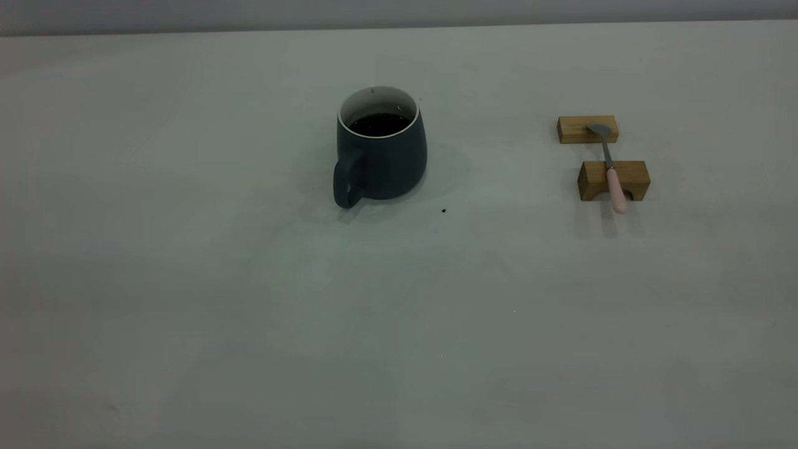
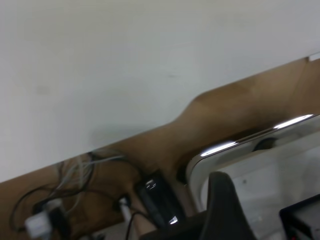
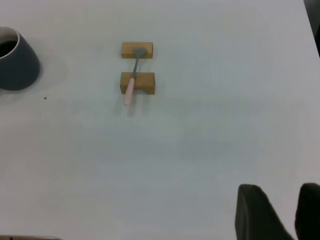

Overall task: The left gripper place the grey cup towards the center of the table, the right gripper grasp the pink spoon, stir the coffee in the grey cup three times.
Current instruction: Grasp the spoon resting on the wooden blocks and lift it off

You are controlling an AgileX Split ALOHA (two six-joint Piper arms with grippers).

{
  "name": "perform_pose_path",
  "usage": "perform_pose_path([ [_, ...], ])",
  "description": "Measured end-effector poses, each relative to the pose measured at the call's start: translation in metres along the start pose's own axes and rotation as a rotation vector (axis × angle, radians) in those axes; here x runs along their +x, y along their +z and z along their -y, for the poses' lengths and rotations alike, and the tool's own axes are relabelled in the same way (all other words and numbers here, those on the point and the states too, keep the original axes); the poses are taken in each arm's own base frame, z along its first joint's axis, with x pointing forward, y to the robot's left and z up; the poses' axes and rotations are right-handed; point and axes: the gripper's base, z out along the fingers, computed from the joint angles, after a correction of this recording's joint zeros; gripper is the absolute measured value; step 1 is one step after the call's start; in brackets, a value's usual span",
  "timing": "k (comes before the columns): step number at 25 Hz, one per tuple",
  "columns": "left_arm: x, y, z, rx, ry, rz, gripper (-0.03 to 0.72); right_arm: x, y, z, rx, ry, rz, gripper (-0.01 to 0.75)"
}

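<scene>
The grey cup stands upright near the middle of the table, handle towards the front, with dark coffee inside. To its right the pink spoon lies across two wooden blocks, bowl on the far one and pink handle overhanging the near one. No gripper shows in the exterior view. In the right wrist view my right gripper hangs part open and empty, well short of the spoon and cup. Part of my left gripper shows beyond the table's edge, far from the cup.
The far block and the near arched block carry the spoon. A tiny dark speck lies right of the cup. The left wrist view shows the table edge, cables and a metal-rimmed panel below.
</scene>
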Motion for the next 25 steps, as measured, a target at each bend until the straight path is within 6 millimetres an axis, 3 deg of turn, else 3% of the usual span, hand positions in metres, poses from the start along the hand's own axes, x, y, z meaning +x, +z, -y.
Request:
perform_pose_path([
  [13, 0.05, -0.024, 0.007, -0.04, -0.057, 0.398, 0.528, 0.0, 0.0, 0.0, 0.004, -0.002, 0.003, 0.239],
  [18, 0.062, -0.028, 0.011, -0.122, -0.143, 0.488, 0.528, -0.014, -0.005, -0.003, -0.038, 0.048, 0.08, 0.239],
  [25, 0.062, -0.027, 0.011, -0.154, -0.184, 0.489, 0.528, -0.043, 0.025, -0.013, -0.121, 0.115, -0.002, 0.244],
])
